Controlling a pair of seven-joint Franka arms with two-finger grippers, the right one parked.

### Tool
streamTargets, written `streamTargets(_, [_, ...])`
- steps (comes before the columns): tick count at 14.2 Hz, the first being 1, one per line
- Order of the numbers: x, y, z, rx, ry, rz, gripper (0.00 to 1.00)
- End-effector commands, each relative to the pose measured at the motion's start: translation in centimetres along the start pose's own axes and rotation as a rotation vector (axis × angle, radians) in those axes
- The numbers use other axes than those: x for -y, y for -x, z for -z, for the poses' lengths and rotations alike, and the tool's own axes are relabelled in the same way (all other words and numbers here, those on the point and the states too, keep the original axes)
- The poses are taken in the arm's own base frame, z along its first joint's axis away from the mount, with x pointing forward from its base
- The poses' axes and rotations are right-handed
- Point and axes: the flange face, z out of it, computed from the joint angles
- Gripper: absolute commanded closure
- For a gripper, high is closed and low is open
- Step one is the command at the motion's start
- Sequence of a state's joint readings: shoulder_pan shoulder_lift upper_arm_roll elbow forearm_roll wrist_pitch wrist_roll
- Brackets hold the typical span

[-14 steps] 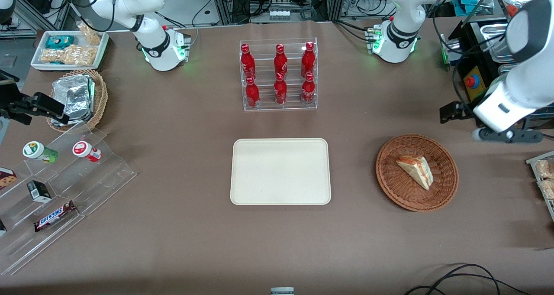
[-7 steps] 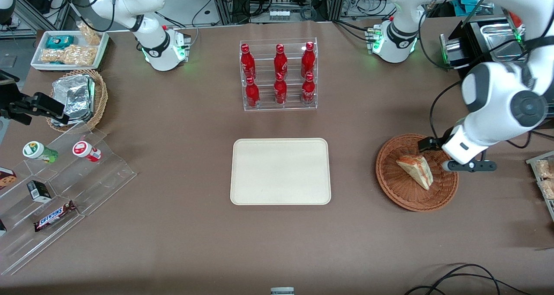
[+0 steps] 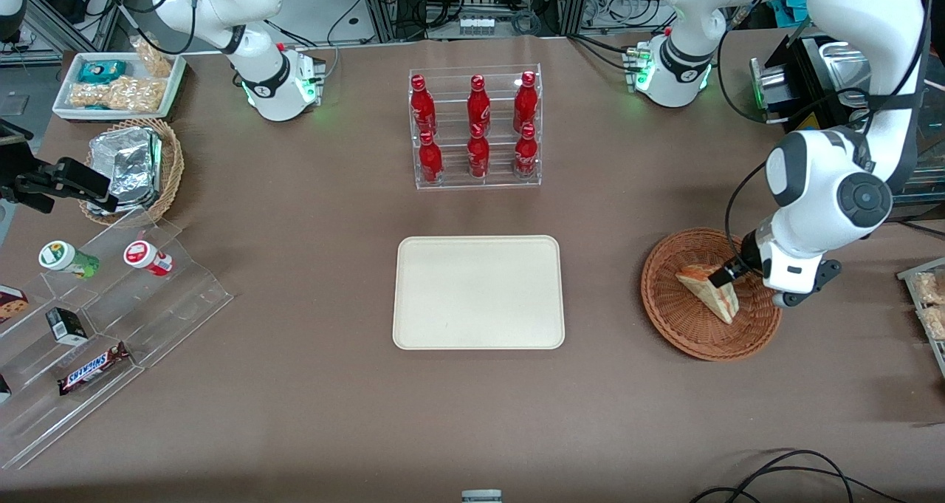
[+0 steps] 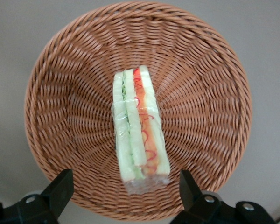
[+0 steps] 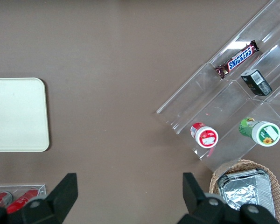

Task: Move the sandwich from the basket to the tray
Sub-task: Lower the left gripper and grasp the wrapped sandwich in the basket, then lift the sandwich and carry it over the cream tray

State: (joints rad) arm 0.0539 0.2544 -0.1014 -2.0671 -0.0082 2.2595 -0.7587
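Woven wicker basket (image 4: 210,84); glossy film-wrapped sandwich (image 4: 137,130).

Glossy white rounded arm segments are joined by dark grey discs; black cables are looped above the black two-fingered end effector (image 3: 727,273); green lights are lit at the base.

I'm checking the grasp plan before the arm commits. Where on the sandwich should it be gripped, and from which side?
Grip the sandwich across its two flat bread faces near mid-length, coming straight down from above. It stands on edge in the basket with the filling layers facing up, and the open end effector still hovers above it, one finger lined up outside each face.
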Motion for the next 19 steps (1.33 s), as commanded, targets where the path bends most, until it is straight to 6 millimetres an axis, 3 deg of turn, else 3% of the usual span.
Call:
streamTargets(1, [-1.6,-0.8,-2.1,0.004,-0.005,0.126,0.0])
streamTargets(3, [-1.8,-0.9,-3.2,0.017,-0.014,0.135,0.0])
streamTargets(4, [-1.8,-1.0,-3.8,0.025,-0.02,0.162,0.21])
streamTargets(6, [-2.4,-1.8,-4.3,0.026,-0.023,0.196,0.94])
streamTargets(10, [-2.2,-1.7,-3.1,0.045,-0.053,0.195,0.97])
streamTargets(12, [-2.5,-1.8,-0.3,0.07,-0.096,0.188,0.98])
streamTargets(15, [-6.2,0.1,4.4,0.105,-0.155,0.108,0.99])
streamTargets(17, [-8.6,2.7,4.8,0.11,-0.144,-0.054,1.0])
streamTargets(19, [-12.7,6.1,4.0,0.097,-0.098,-0.305,1.0])
